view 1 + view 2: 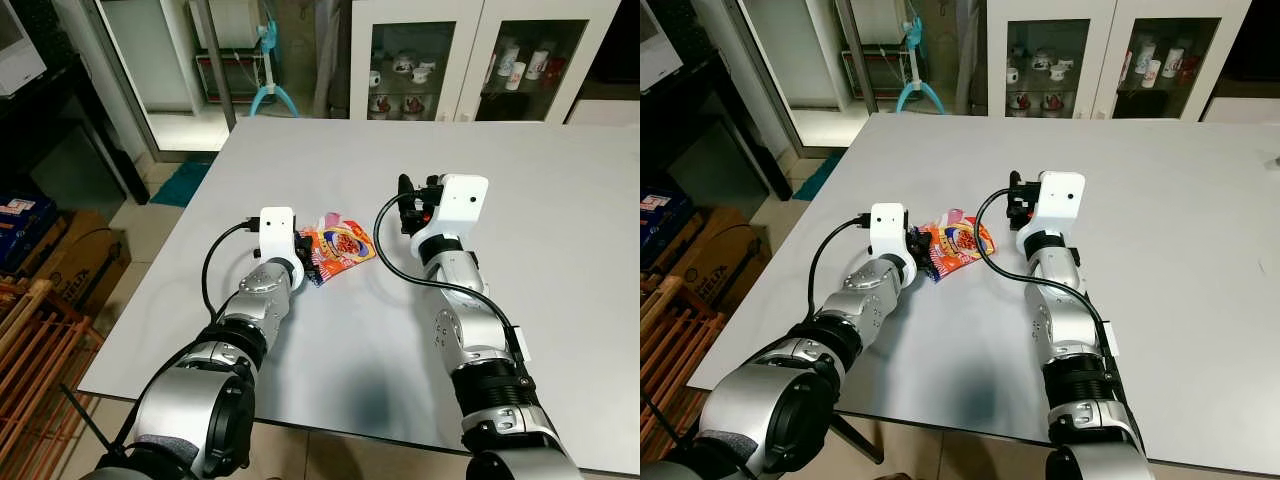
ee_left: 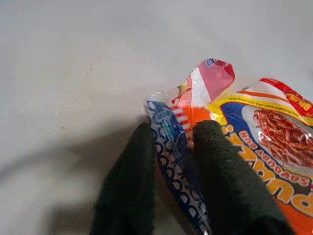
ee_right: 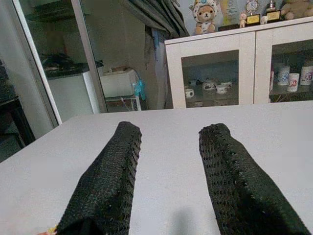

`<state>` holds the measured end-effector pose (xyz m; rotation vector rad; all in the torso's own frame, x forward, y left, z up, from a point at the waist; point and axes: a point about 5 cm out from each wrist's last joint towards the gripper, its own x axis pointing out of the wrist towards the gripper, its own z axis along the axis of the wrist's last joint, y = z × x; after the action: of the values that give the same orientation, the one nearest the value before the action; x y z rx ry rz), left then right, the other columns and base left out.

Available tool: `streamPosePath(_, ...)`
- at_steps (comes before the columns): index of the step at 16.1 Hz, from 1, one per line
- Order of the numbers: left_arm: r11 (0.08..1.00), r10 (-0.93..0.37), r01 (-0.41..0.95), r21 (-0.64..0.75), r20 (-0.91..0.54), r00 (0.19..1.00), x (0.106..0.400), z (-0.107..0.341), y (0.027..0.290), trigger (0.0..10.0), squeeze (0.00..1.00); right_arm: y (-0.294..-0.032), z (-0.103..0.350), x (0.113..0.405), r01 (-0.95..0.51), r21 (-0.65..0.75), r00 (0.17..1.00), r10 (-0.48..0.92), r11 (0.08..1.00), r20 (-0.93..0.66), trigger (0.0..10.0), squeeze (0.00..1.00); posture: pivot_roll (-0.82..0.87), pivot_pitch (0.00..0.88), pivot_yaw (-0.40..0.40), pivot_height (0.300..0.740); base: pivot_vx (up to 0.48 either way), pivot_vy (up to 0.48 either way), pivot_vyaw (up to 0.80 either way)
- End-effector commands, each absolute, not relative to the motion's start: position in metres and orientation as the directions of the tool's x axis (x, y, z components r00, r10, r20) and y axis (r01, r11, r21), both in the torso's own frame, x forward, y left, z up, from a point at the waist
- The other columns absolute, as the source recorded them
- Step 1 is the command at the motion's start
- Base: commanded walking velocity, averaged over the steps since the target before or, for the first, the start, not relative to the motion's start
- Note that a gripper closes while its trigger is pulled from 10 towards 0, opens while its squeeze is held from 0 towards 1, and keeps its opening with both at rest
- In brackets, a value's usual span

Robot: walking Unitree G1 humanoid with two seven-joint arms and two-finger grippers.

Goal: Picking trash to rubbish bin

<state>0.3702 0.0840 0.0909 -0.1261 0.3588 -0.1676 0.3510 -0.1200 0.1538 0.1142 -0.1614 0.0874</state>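
I've got the grey table point(image 1: 560, 250) under both arms, matte and smooth. Noodle packet point(image 1: 338, 243) lies flat at about 12 o'clock of centre, crinkly glossy film, long axis running roughly 8 to 2 o'clock. Left hand point(image 2: 172, 147) is clamped on its near blue corner, so left is the working arm. Right hand point(image 3: 168, 171) hovers at the packet's 3 o'clock, fingers apart, holding nothing

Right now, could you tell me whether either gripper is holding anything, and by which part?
The left gripper pinches the crinkled orange noodle wrapper at its blue-patterned edge. The right gripper is open, holding nothing.
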Motion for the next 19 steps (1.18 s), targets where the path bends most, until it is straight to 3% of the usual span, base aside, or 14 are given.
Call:
streamPosePath(1, 0.978, -0.189, 0.150, -0.141, -0.314, 0.930, 0.373, 0.097, 0.086, 0.0, 0.00, -0.116, 0.158, 0.353, -0.103, 0.111, 0.982, 0.083, 0.988, 0.172, 10.0, 0.00, -0.03, 0.000, 0.095, 0.740, 0.000, 0.000, 0.00)
streamPosePath(10, 0.977, -0.197, 0.163, -0.141, -0.286, 0.938, 0.373, 0.098, 0.084, 0.0, 0.00, -0.117, 0.158, 0.352, -0.104, 0.111, 0.982, 0.084, 0.988, 0.171, 10.0, 0.00, -0.03, 0.000, 0.092, 0.740, 0.000, 0.000, 0.00)
streamPosePath(17, 0.940, -0.256, 0.232, -0.252, -0.067, 0.964, 0.381, 0.131, 0.078, 0.0, 0.00, -0.116, 0.157, 0.352, -0.107, 0.110, 0.982, 0.088, 0.988, 0.169, 10.0, 0.00, -0.02, 0.000, 0.089, 0.740, 0.000, 0.000, 0.00)
streamPosePath(18, 0.946, -0.237, 0.230, -0.230, -0.003, 0.972, 0.382, 0.140, 0.081, 10.0, 0.00, -0.116, 0.157, 0.352, -0.106, 0.111, 0.982, 0.087, 0.988, 0.169, 10.0, 0.00, -0.02, 0.000, 0.089, 0.740, 0.000, 0.000, 0.00)
streamPosePath(19, 0.948, -0.222, 0.225, -0.225, 0.041, 0.974, 0.383, 0.146, 0.084, 10.0, 0.00, -0.116, 0.157, 0.352, -0.106, 0.112, 0.982, 0.086, 0.988, 0.169, 10.0, 0.00, -0.02, 0.000, 0.090, 0.740, 0.000, 0.000, 0.00)
